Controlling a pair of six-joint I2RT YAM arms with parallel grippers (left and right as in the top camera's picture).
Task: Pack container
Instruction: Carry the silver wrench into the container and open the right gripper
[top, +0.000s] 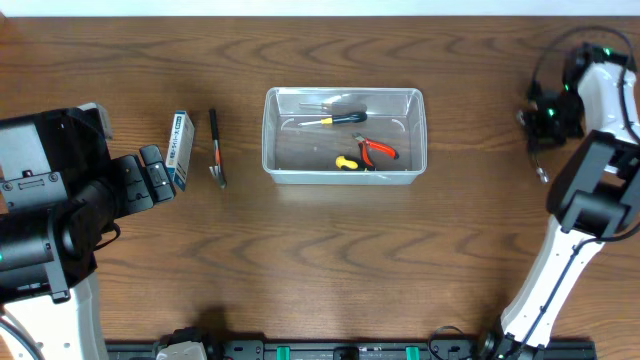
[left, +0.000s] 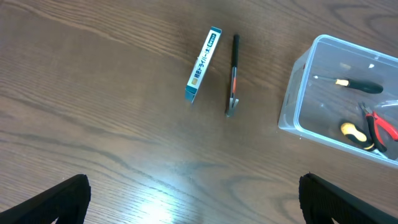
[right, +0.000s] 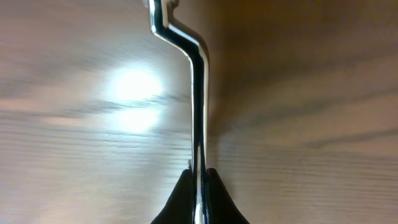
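Closest in, my right gripper has its fingers pressed together on a bent chrome bar. The bar runs straight away from the wrist camera and kinks sideways near its far end, above blurred wood. This hand sits far out at the right edge of the table, well apart from everything else.

My left gripper is spread wide, one finger in each lower corner of its wrist view, with nothing between them but bare wood.

The container stands upright in the middle of the table, mouth up. Its long axis runs left to right in the overhead view. Inside lie a black-and-yellow screwdriver, red-handled pliers and a small yellow-handled tool.

A slim dark tool lies on the table between the container and my left gripper. A blue-and-white box lies just beside it, nearer my left fingers. Both lie crosswise to the container's length and neither touches it.
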